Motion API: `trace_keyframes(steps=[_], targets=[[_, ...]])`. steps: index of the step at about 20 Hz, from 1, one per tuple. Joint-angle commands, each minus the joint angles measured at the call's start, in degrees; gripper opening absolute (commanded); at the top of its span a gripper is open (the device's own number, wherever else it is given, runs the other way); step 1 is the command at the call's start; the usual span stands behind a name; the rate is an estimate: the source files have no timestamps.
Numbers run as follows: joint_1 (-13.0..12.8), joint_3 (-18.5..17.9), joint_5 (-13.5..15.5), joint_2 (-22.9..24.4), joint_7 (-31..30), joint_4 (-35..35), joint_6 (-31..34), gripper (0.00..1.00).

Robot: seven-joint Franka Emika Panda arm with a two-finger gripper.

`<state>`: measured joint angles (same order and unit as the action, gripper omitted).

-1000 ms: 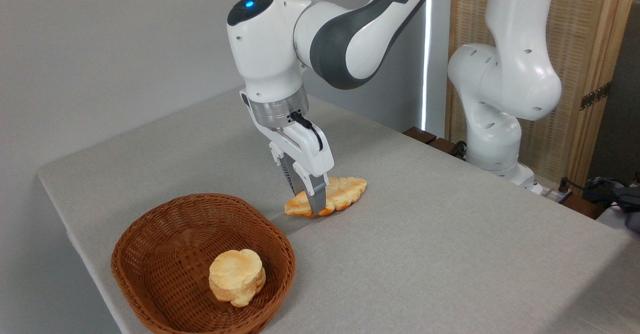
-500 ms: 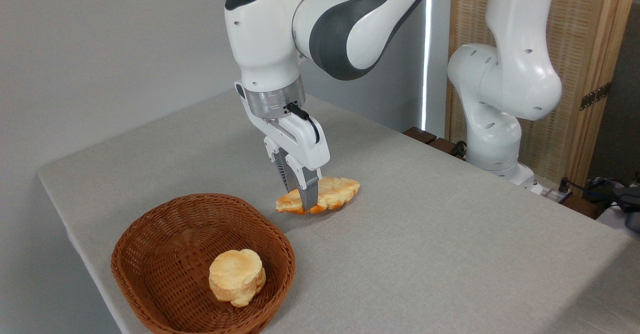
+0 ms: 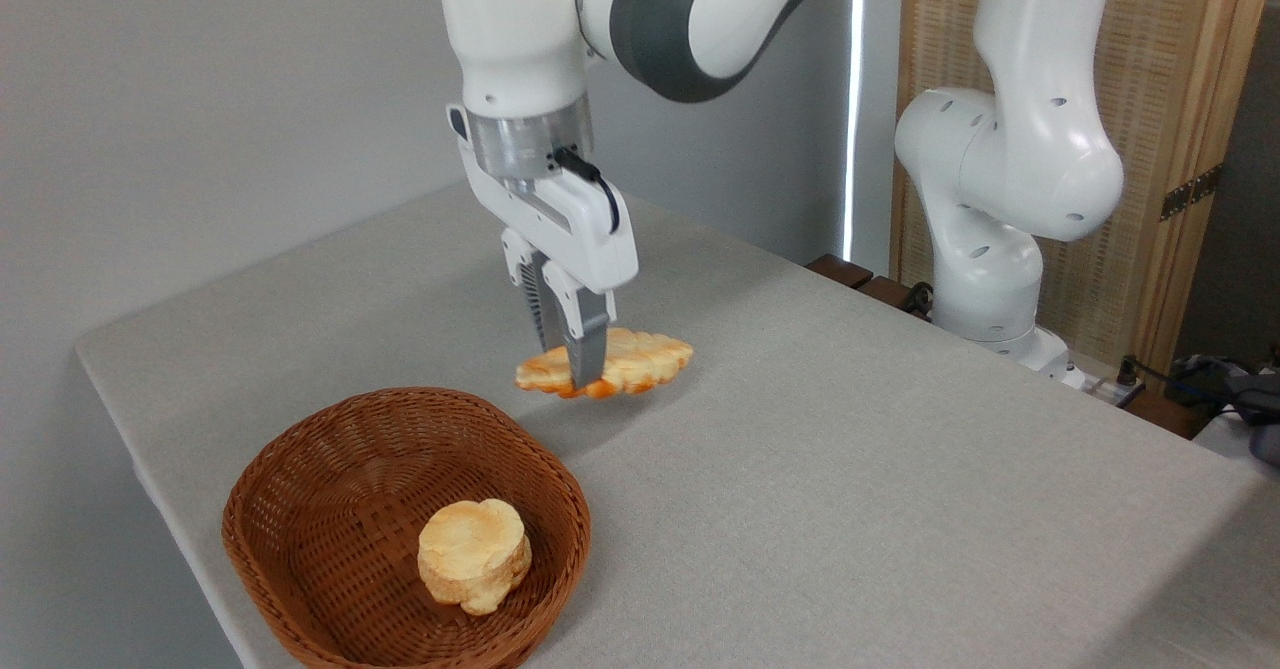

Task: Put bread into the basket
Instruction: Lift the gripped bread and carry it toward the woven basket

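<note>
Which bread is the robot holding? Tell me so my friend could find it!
Start at the big white robot arm over the grey table and follow it down to its hand. Pinched there, lifted off the table, is the long flat golden-yellow braided bread with bumpy edges. The other one, a small round pale-yellow bun, sits inside the brown woven wicker basket.

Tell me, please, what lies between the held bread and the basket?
Nothing: in the camera view only bare table separates the bread, held by the gripper, from the basket.
</note>
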<state>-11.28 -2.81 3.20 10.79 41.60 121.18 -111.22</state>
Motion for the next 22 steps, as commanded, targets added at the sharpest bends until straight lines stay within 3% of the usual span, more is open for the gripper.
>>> trace_keyframes(steps=[1, 6, 9, 12, 14, 16, 18, 20, 21, 22], targets=[[-0.15, -1.49, 0.31, 0.02, 0.06, -2.79, -2.05, 0.37], [-0.15, -1.49, 1.63, -0.07, 0.14, -2.79, -14.00, 0.38], [-0.15, -1.49, 1.90, -0.25, 0.14, -2.79, -17.09, 0.38], [-0.15, -1.41, 4.70, -0.25, 0.14, -2.79, -20.43, 0.38], [-0.23, -1.32, 5.06, -0.42, 0.14, -2.79, -23.33, 0.38], [-0.23, -1.23, 5.06, -0.86, 0.14, -2.79, -25.88, 0.44], [-0.23, -1.23, 5.15, -1.39, 0.14, -2.71, -27.82, 0.71], [-0.23, -1.32, 5.15, -1.74, 0.14, -2.71, -29.31, 0.74], [-0.23, -1.32, 5.15, -2.18, 0.14, -2.71, -30.45, 0.83], [-0.23, -1.32, 5.15, -2.62, -0.20, -2.71, -31.94, 0.99]])
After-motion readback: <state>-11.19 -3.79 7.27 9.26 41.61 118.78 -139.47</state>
